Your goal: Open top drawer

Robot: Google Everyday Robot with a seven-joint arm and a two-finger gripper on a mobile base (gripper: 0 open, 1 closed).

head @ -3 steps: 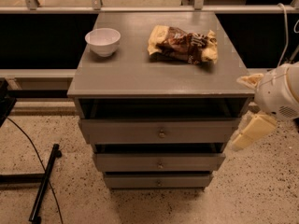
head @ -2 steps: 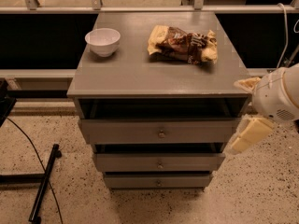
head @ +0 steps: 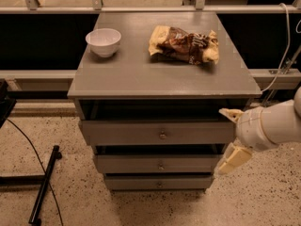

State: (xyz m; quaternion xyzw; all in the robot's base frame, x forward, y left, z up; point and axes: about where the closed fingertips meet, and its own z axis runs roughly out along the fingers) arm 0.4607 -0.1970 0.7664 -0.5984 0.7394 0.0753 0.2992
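The grey cabinet has three stacked drawers. The top drawer [head: 122, 133] is the widest, with a flat front and a small round knob [head: 162, 135] at its centre; a dark gap shows between its front and the cabinet top. My gripper [head: 225, 139] is at the right end of this drawer's front, well to the right of the knob. It is open and empty, with one cream finger [head: 229, 113] above and the other [head: 233, 160] below, level with the middle drawer [head: 136, 164].
On the cabinet top [head: 141, 74] are a white bowl [head: 103, 41] at the left and a crumpled snack bag [head: 184, 44] at the right. A black stand [head: 44, 185] and a cable lie on the speckled floor at the left. A railing runs behind.
My gripper has moved down and to the left, from beside the cabinet's top edge to the right end of the top drawer's front. The drawers have not moved.
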